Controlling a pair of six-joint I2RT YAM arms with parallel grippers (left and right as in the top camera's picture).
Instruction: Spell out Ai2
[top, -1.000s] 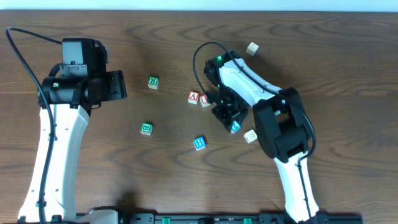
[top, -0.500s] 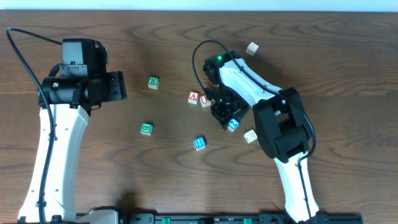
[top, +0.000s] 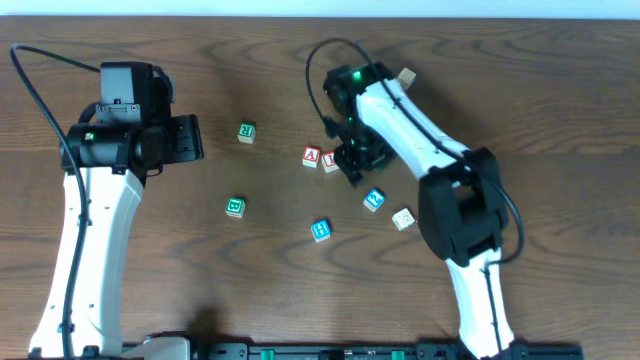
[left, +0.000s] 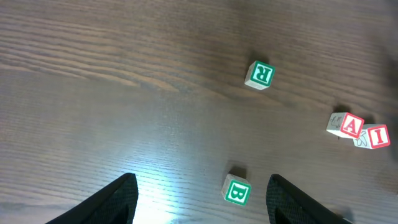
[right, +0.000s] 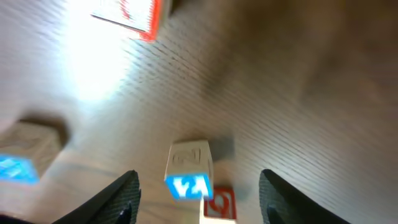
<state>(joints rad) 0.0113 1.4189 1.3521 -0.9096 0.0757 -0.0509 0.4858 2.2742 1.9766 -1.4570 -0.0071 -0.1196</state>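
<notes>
The red A block (top: 311, 156) and red I block (top: 329, 161) lie side by side, touching; both show in the left wrist view, A (left: 351, 125) and I (left: 376, 135). The blue 2 block (top: 374, 200) lies loose, to the right of the I and nearer the front, apart from it. In the right wrist view it (right: 189, 177) lies on the table between my open fingers. My right gripper (top: 352, 170) (right: 199, 176) is open and empty, right beside the I block. My left gripper (top: 195, 138) (left: 202, 183) is open and empty at the left.
A green R block (top: 246, 132) (left: 259, 74), a green B block (top: 235, 206) (left: 237, 192), a blue H block (top: 320, 230) and two beige blocks, one near the front (top: 403, 218) and one at the back (top: 405, 77), lie scattered on the wooden table (top: 260, 270).
My right gripper carried the blue 2 block slightly left, opened and let it go on the table, then drew back toward the far side beside the I block. The left arm has not moved.
</notes>
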